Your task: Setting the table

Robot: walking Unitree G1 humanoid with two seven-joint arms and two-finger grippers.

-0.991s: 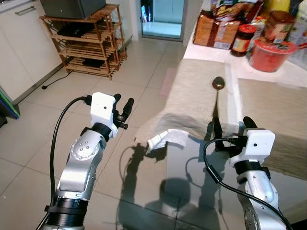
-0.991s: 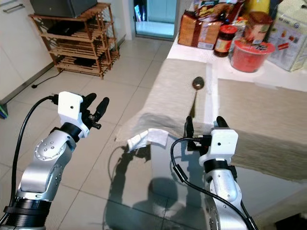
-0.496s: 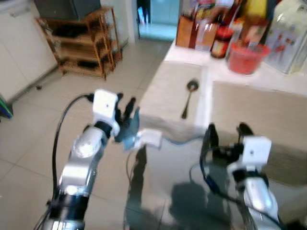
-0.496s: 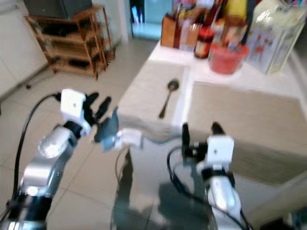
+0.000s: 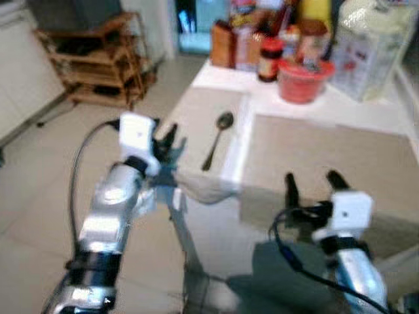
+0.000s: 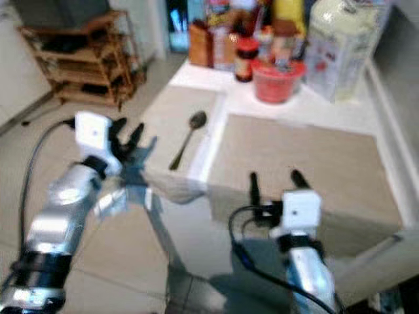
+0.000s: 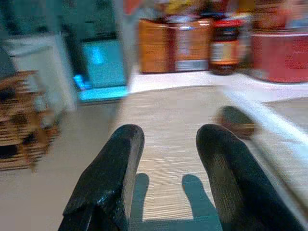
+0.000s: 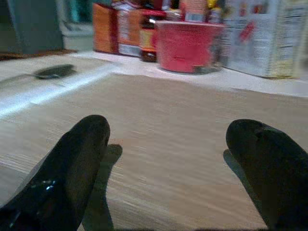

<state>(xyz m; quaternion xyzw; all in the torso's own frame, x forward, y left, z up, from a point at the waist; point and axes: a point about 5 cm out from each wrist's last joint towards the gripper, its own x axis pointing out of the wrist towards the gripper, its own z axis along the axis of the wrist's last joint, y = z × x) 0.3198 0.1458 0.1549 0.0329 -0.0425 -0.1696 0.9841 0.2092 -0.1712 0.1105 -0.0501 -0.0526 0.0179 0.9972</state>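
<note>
A metal spoon lies on the left beige placemat, its bowl pointing away from me. A second, wider beige placemat lies to its right on the white table. My left gripper is open at the near left corner of the left placemat; in its wrist view the fingers hover just over the mat, with the spoon ahead. My right gripper is open wide and low over the near edge of the right placemat. Neither holds anything.
A red bowl, jars, boxes and a large white bag crowd the table's far end. The left mat's near edge droops over the table edge. A wooden shelf rack stands on the tiled floor at left. The views are blurred.
The camera has swung to the right. My left gripper has moved in from over the floor to the left mat's near corner. The right gripper stays low at the mat's edge.
</note>
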